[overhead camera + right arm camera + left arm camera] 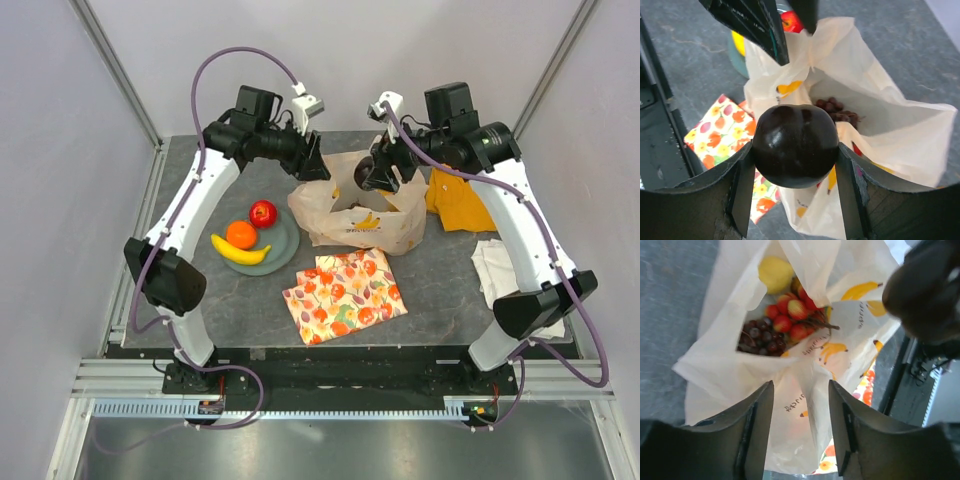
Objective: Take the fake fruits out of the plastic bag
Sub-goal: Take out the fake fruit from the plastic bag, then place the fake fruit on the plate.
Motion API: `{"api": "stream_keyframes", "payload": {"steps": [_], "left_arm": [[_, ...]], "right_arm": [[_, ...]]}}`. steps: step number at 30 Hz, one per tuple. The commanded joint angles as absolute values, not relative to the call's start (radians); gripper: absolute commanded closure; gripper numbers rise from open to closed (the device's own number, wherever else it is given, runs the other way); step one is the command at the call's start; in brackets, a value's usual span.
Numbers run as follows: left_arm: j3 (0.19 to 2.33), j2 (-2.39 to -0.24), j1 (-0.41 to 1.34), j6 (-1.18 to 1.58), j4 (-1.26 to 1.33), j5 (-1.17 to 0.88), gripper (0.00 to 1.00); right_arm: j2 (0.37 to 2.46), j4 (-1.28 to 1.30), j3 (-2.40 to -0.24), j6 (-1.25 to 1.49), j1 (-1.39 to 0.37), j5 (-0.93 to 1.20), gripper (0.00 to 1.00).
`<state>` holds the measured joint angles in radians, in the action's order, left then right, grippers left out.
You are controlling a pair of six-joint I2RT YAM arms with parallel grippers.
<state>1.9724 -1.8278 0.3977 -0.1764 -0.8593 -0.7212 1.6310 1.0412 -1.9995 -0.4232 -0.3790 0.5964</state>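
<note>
The cream plastic bag (385, 228) lies mid-table with its mouth open. In the left wrist view it (730, 375) holds a yellow lemon (775, 273), red grapes (794, 316) and dark grapes (760, 337). My left gripper (312, 166) (801, 390) is open above the bag's left side. My right gripper (380, 178) (795, 152) is shut on a dark purple round fruit (795, 145), held above the bag's mouth (875, 115). A banana (240, 252), an orange (241, 234) and a red apple (263, 213) lie on a grey-green plate (288, 245).
A flat fruit-patterned cloth (345, 295) lies in front of the bag. A mustard-yellow cloth (462, 205) lies to the bag's right, and a folded white cloth (500, 268) sits near the right arm. Frame posts stand at the table's corners.
</note>
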Motion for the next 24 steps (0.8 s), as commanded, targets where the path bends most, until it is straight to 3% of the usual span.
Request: {"api": "stream_keyframes", "payload": {"steps": [1, 3, 13, 18, 24], "left_arm": [[2.042, -1.749, 0.356, -0.143, -0.847, -0.635, 0.33], [2.037, -1.665, 0.339, -0.141, -0.848, -0.605, 0.23], [1.853, -1.306, 0.192, -0.164, -0.861, -0.508, 0.22], [1.804, -1.201, 0.156, -0.193, -0.864, -0.476, 0.22], [1.714, -1.105, 0.123, -0.199, -0.890, -0.483, 0.21]], "right_arm": [[1.649, 1.029, -2.028, -0.379, -0.448, 0.722, 0.59], [1.664, 1.026, -2.072, -0.399, -0.501, 0.712, 0.58], [1.857, 0.888, -2.115, -0.454, -0.825, 0.661, 0.58], [2.015, 0.845, -2.129, -0.413, -0.861, 0.637, 0.59], [2.181, 0.827, -2.174, -0.377, -0.832, 0.450, 0.62]]}}
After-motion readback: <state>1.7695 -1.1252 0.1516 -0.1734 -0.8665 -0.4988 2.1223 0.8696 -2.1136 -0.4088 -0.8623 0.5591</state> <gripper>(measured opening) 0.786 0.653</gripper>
